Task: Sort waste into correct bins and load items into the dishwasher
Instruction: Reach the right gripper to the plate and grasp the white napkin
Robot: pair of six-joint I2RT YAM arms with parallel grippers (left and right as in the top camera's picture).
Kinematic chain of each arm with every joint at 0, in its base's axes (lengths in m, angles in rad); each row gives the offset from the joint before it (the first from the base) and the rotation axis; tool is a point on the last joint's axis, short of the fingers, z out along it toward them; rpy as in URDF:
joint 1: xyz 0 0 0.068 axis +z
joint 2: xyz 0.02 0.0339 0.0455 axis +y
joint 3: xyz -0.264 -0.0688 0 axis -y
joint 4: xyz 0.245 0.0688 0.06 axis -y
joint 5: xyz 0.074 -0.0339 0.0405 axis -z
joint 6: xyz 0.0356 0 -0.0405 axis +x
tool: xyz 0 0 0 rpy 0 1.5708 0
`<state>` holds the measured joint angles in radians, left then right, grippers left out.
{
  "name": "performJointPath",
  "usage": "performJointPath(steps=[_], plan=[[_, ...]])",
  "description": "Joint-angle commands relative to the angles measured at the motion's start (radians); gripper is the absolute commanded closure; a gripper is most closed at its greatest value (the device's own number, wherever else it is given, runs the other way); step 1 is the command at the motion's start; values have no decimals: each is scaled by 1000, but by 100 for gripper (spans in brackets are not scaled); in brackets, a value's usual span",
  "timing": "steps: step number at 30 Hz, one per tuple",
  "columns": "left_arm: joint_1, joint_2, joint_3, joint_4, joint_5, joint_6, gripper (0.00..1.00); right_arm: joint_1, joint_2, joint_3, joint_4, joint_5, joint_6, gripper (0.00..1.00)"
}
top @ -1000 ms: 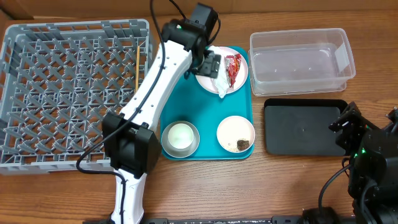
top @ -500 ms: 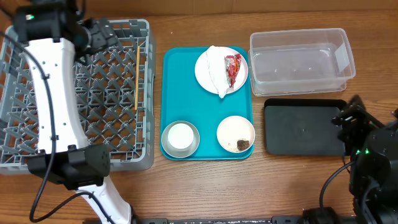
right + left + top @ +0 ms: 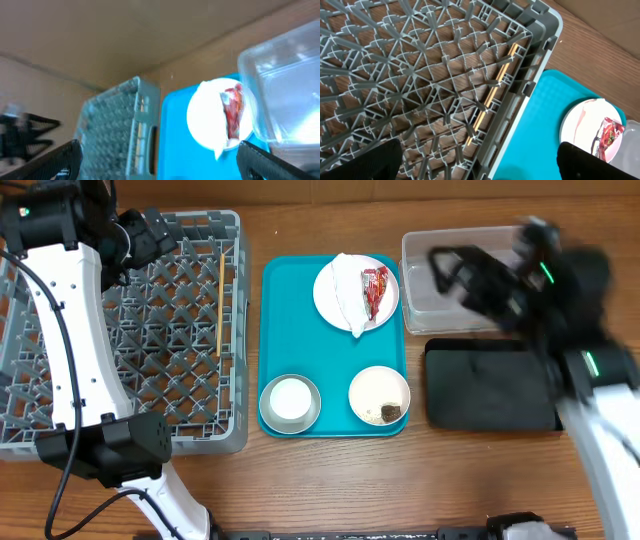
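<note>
A wooden chopstick (image 3: 219, 310) lies in the grey dishwasher rack (image 3: 120, 330) by its right wall. My left gripper (image 3: 160, 232) hangs open over the rack's back part, nothing between its fingers (image 3: 375, 162). The white plate (image 3: 335, 285) holds the red wrapper (image 3: 375, 288) and the white napkin (image 3: 350, 308). My right gripper (image 3: 450, 270), motion-blurred and open, is above the clear tub (image 3: 485, 280); its view shows the plate (image 3: 210, 117) and wrapper (image 3: 232, 112) ahead. The black tray (image 3: 490, 385) lies in front of the tub.
A teal tray (image 3: 290, 330) carries the plate, a grey metal bowl (image 3: 268, 412) with a white cup (image 3: 290, 398) in it, and a small white bowl (image 3: 375, 388) with a brown chunk (image 3: 391, 412). Bare wood table surrounds them.
The left arm swung from the plate to the rack's back and holds there. The right arm moved from the front right corner to above the clear tub, still blurred.
</note>
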<state>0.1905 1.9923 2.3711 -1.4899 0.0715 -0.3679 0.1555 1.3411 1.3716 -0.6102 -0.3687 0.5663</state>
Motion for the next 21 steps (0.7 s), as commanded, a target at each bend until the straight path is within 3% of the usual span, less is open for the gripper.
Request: performJointPath(steps=[1, 5, 10, 19, 21], plan=[[-1, -1, 6, 1, 6, -14, 0, 70, 284, 337, -232, 60, -216, 0], [-1, -1, 6, 2, 6, -14, 0, 173, 566, 638, -452, 337, -268, 0], [-1, -1, 6, 2, 6, -14, 0, 254, 674, 644, -400, 376, -268, 0], [-1, -1, 6, 2, 6, -14, 0, 258, 747, 644, -303, 304, -222, 0], [-1, -1, 6, 2, 6, -14, 0, 262, 758, 641, -307, 303, -227, 8]])
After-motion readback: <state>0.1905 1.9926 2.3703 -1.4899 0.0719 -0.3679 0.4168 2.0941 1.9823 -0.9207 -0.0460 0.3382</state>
